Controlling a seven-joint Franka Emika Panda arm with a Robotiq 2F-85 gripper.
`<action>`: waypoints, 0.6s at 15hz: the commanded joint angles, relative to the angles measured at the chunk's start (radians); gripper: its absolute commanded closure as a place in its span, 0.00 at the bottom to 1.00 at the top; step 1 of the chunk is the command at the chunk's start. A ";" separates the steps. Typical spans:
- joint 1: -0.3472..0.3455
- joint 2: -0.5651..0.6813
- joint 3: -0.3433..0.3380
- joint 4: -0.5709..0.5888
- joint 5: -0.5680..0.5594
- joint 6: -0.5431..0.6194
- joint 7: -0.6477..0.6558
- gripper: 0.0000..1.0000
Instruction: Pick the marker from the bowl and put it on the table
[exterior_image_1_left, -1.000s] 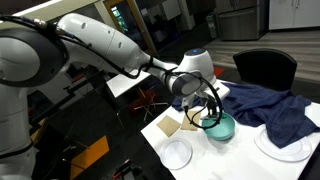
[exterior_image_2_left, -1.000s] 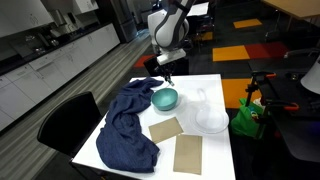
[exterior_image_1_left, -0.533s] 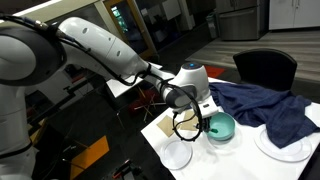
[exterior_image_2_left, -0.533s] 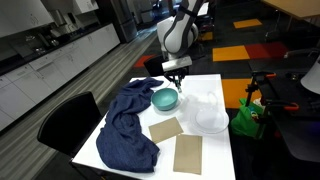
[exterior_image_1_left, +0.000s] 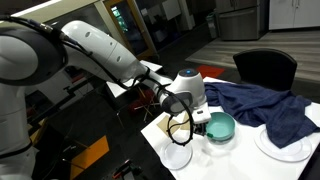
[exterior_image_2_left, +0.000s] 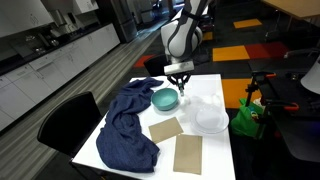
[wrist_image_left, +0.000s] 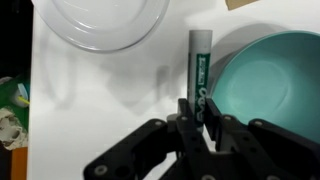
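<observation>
The green marker (wrist_image_left: 198, 65) is clamped upright between my gripper's fingers (wrist_image_left: 200, 108) in the wrist view. It hangs over the white table (wrist_image_left: 100, 100), just outside the rim of the teal-green bowl (wrist_image_left: 270, 80). In both exterior views the gripper (exterior_image_1_left: 186, 124) (exterior_image_2_left: 179, 78) is beside the bowl (exterior_image_1_left: 219, 126) (exterior_image_2_left: 165, 98), not over it. The marker itself is small but can be made out there.
A white plate (wrist_image_left: 100, 20) lies near the marker; plates also show in both exterior views (exterior_image_1_left: 177, 153) (exterior_image_2_left: 211, 118). A dark blue cloth (exterior_image_1_left: 265, 105) (exterior_image_2_left: 125, 125) covers part of the table. Tan sheets (exterior_image_2_left: 166, 129) (exterior_image_2_left: 188, 153) lie in front. A black chair (exterior_image_2_left: 70, 115) stands at the table's edge.
My gripper has moved sideways from over the bowl to the table beside it, towards the plate, with the marker still in it.
</observation>
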 joint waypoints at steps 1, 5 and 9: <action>0.002 0.010 -0.006 0.006 0.000 0.013 0.049 0.95; 0.004 0.019 -0.012 -0.024 0.018 0.050 0.134 0.95; -0.011 0.031 0.005 -0.054 0.042 0.109 0.179 0.95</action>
